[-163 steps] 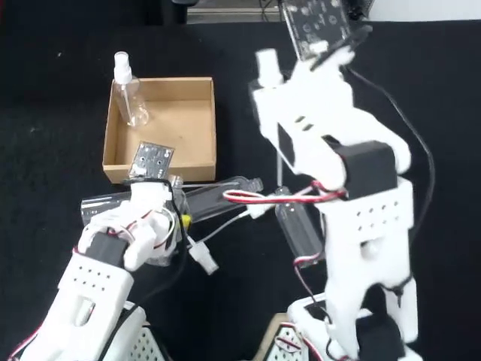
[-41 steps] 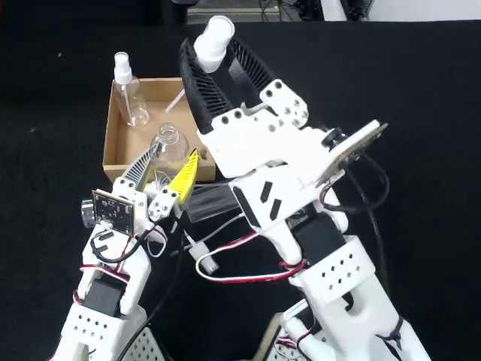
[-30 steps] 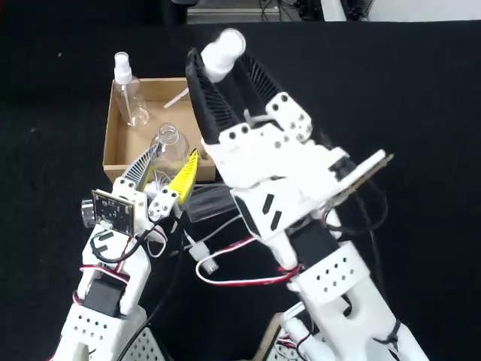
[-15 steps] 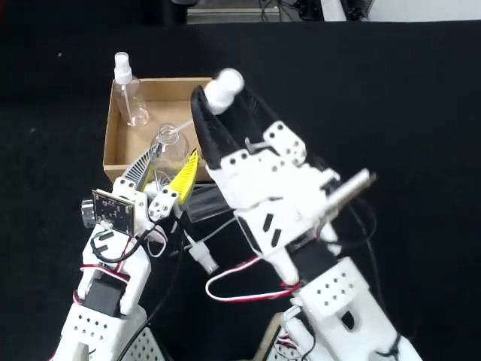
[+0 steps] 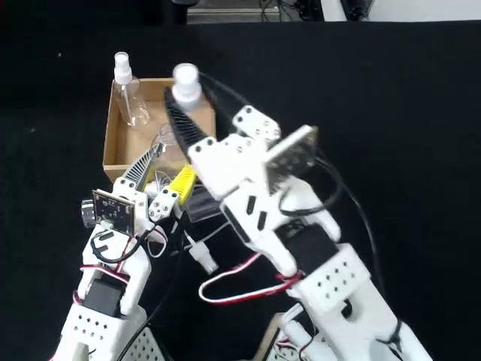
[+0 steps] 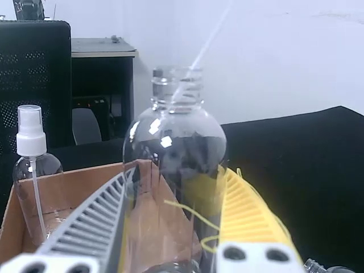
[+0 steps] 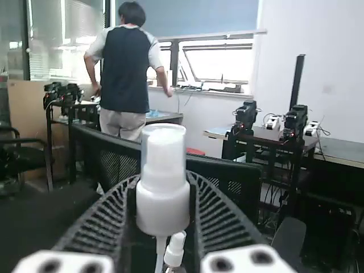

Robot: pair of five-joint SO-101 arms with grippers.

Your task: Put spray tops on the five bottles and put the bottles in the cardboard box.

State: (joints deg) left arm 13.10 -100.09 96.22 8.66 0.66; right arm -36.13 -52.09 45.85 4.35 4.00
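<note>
My left gripper (image 5: 170, 161) is shut on a clear, uncapped bottle (image 5: 167, 141) and holds it upright at the near edge of the cardboard box (image 5: 110, 143). In the left wrist view the bottle (image 6: 176, 148) stands between the grey and yellow fingers of the left gripper (image 6: 179, 179). A thin dip tube (image 6: 196, 60) slants down into its open neck. My right gripper (image 5: 185, 96) is shut on a white spray top (image 5: 186, 80) just above that bottle. The spray top (image 7: 163, 187) sits between the black fingers of the right gripper (image 7: 163, 196). A capped bottle (image 5: 129, 94) stands in the box's far left corner.
A clear bottle (image 5: 209, 200) lies on the black table under the right arm. A loose spray top (image 5: 203, 260) lies between the two arm bases. Another bottle end (image 5: 87, 212) pokes out beside the left arm. The capped bottle (image 6: 34, 170) stands close to the held one.
The right arm has swung left and up with the spray top, from over the box's right side to above the held bottle. The left arm has moved up.
</note>
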